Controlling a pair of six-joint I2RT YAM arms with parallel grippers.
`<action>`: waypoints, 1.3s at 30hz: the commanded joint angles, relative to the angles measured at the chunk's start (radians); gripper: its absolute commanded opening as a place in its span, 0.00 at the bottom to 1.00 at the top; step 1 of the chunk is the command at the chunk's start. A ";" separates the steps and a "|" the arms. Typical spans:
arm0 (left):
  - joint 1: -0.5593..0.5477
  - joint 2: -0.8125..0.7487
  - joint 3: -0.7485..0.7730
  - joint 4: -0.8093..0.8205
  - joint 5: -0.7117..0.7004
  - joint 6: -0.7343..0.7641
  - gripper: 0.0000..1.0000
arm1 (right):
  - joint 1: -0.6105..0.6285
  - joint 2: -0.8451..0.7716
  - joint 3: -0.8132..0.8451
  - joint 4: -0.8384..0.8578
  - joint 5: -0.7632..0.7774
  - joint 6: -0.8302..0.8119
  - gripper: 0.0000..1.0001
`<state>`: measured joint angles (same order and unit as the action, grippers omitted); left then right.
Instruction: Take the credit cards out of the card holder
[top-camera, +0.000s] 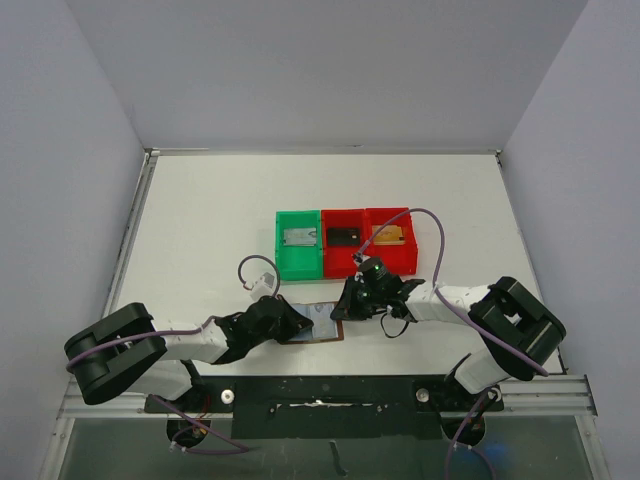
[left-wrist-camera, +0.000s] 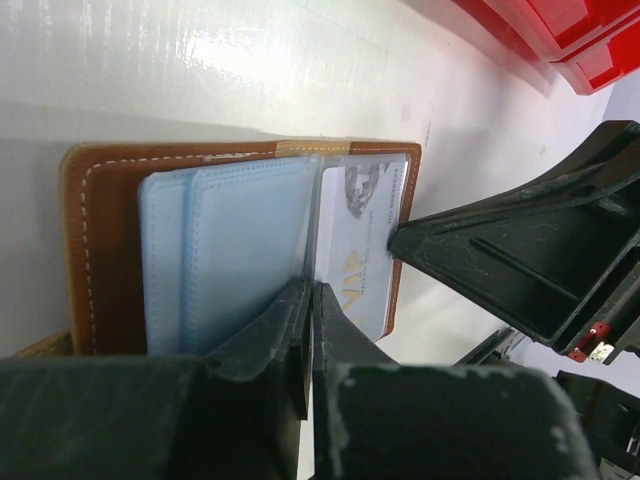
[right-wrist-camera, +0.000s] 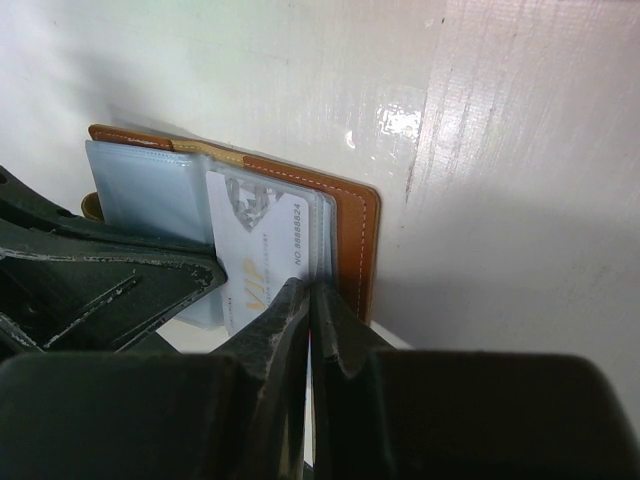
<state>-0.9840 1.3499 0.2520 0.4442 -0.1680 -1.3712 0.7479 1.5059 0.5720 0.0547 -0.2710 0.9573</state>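
Holding left pincer (left-wrist-camera: 310, 292) pressed together at the open card holder's (left-wrist-camera: 105, 250) middle; holding right pincer (right-wrist-camera: 310, 290) pressed together by the white credit card (right-wrist-camera: 262, 245); lying flat on counter (top-camera: 200, 210).

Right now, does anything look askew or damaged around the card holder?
Nothing stands out. The card holder lies open on the table, the white card sits straight in its clear sleeve, and the left gripper and right gripper are both shut at the sleeve edges.
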 joint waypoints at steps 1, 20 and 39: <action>-0.005 0.010 0.022 -0.030 0.017 0.040 0.00 | 0.016 0.024 -0.014 -0.044 -0.002 -0.008 0.02; -0.004 -0.160 -0.016 -0.194 -0.036 0.070 0.00 | 0.013 0.027 -0.001 -0.080 0.034 -0.017 0.10; -0.003 -0.199 -0.005 -0.207 -0.038 0.100 0.00 | 0.037 -0.102 0.144 -0.152 0.024 -0.131 0.28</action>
<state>-0.9867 1.1782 0.2413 0.2455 -0.1841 -1.2968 0.7593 1.4391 0.6556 -0.1242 -0.2268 0.8642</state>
